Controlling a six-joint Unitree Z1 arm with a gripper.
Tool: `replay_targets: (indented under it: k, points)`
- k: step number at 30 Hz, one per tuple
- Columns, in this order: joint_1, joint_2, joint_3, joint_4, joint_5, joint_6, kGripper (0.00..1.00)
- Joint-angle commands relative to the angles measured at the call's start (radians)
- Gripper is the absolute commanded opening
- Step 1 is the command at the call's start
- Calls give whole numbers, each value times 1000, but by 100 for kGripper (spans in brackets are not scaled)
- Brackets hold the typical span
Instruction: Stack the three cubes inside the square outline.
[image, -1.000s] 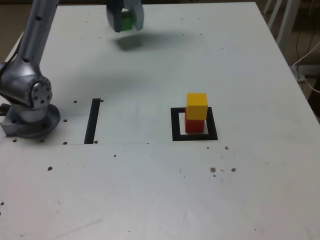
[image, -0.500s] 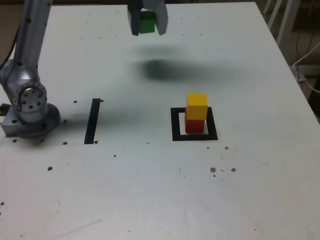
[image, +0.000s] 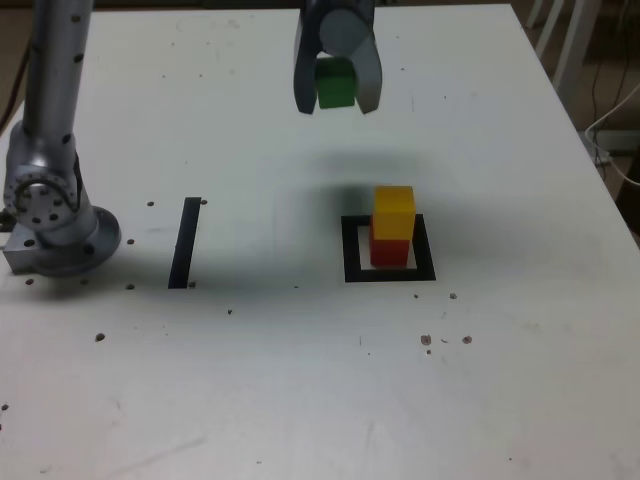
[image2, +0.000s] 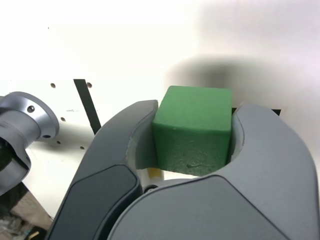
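Three cubes in scene. Green cube (image: 336, 84) clamped between both jaws of end effector (image: 337, 92), held in air above white desk (image: 300, 380). Wrist view: green cube (image2: 194, 129) sits tight between two grey curved jaws of end effector (image2: 192, 135). Yellow cube (image: 393, 214) rests on red cube (image: 389, 250), both inside square outline (image: 351, 249), lower than end effector and toward exterior view's right of it, well apart. Black strip (image: 184, 241) lies on desk toward exterior view's left of end effector.
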Motion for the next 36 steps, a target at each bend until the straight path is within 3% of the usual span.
replay_targets:
  k: [1, 14, 36]
  points:
    - [-40, -3, -14, 20, -14, -21, 32]
    - [-198, 39, -74, 25, -72, -149, 31]
    - [-296, 102, -106, 26, -78, -252, 31]
